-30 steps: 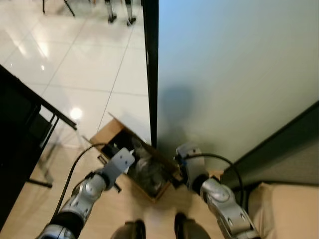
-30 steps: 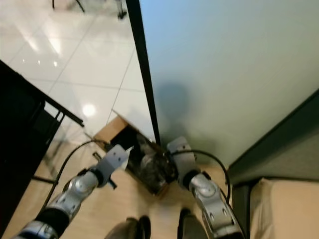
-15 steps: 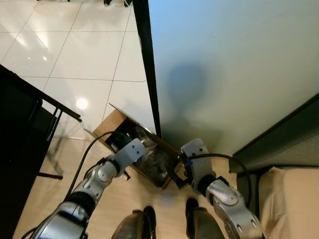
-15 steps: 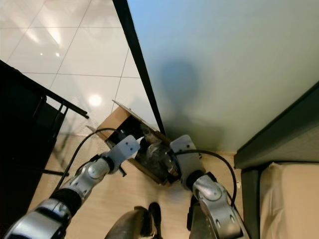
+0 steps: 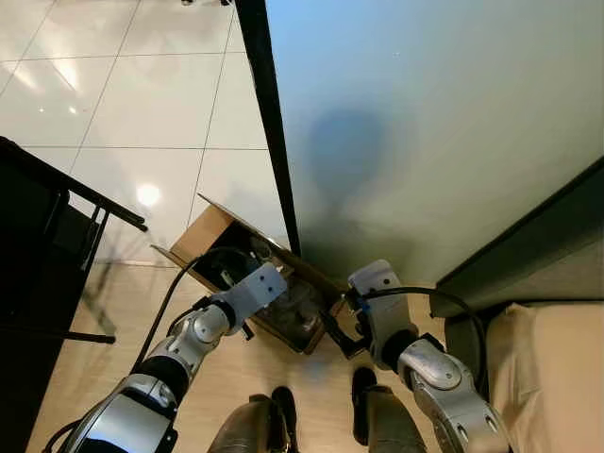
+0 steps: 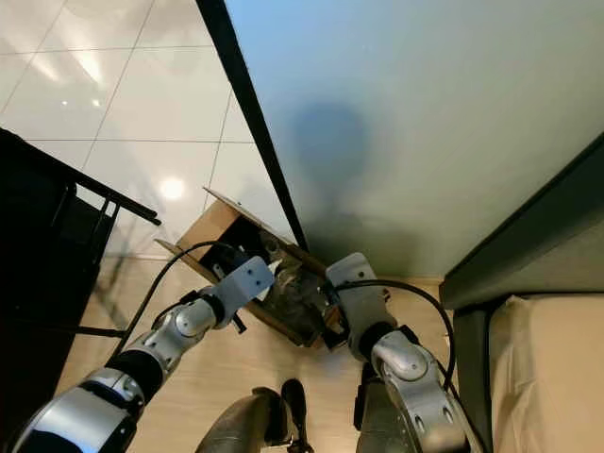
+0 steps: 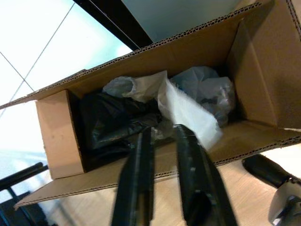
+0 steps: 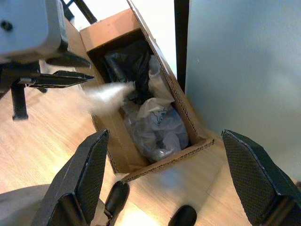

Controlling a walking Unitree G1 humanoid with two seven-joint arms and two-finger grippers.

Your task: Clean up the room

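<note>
The cardboard box sits on the wood floor at the foot of the pale wall panel, just in front of the robot's feet, at about 12 o'clock from them. It already holds a black bag and crumpled clear plastic.

The left gripper hovers over the box's open top at roughly 10 o'clock from the feet. A white tissue lies against its fingertips and drapes into the box; the fingers stand close together, yet whether they pinch the tissue or have freed it I cannot tell. The right gripper hangs at the box's near end, at about 1 o'clock, with its fingers spread wide and nothing between them.

To finish the drop well, I judge the left gripper should part its fingers while directly above the opening, well inside the rim, so the light tissue falls onto the bags and does not snag on a flap. The right gripper should keep clear of the cardboard wall.

The head views give the layout of box, wall and arms. The left wrist view adds the tissue's contact with the fingertips. The right wrist view shows that tissue blurred over the near wall.
</note>
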